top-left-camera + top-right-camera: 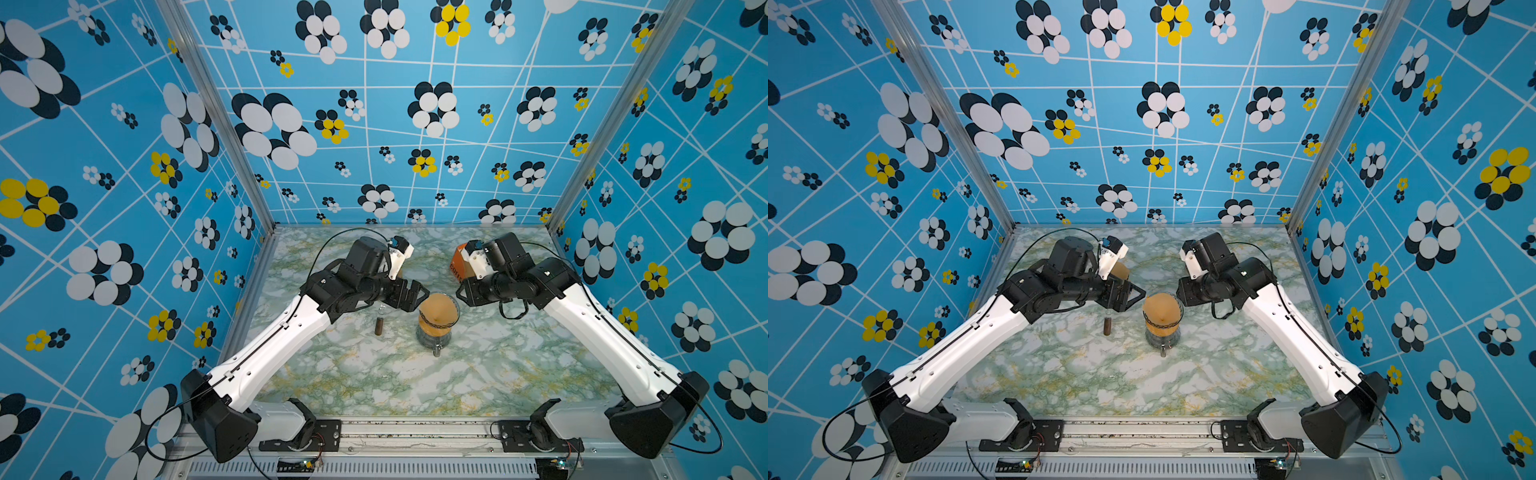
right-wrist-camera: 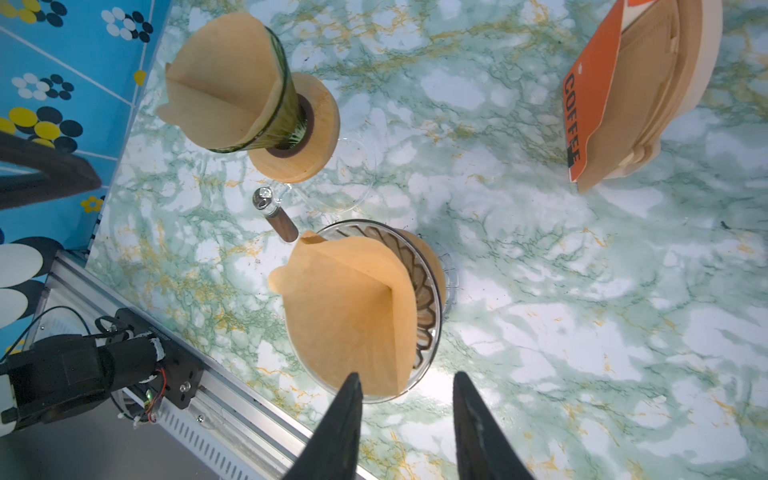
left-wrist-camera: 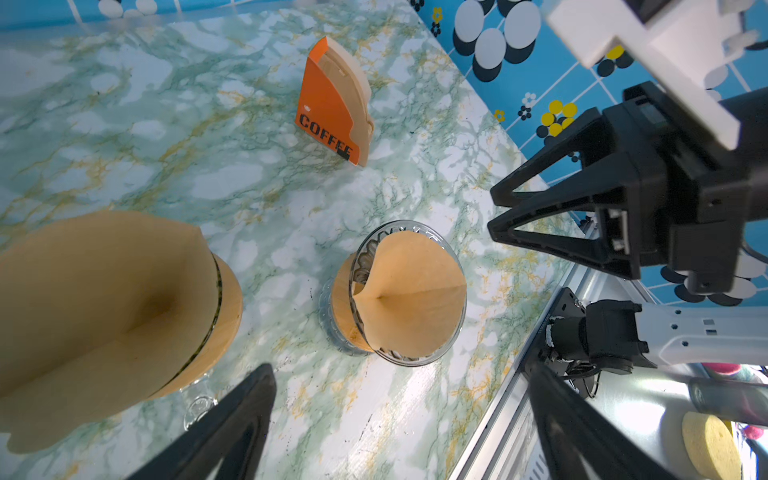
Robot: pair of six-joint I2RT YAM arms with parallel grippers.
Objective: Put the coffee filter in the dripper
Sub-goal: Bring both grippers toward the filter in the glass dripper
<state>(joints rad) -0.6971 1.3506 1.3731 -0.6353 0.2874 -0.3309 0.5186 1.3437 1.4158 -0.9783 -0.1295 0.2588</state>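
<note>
While both arms flank the middle of the counter point(image 1: 374, 382), neither grips anything.

Left pincer point(image 1: 417, 296): jaws wide apart, empty, just beside the dripper point(image 2: 428, 291).

Centre: coffee filter point(image 1: 436, 313) sits opened inside the glass dripper, point down. It hugs one wall, and bare ribbed glass shows on the opposite side.

Right pincer point(image 2: 406, 380): jaws parted, nothing between them, tips near the filter's rim. Cannot tell whether they touch it.

Behind the right pincer: orange filter box point(image 2: 590, 104), upright, well apart.

Judgement: placement looks done. What is left is perhaps a nudge to centre the paper, then both arms pulling clear.
</note>
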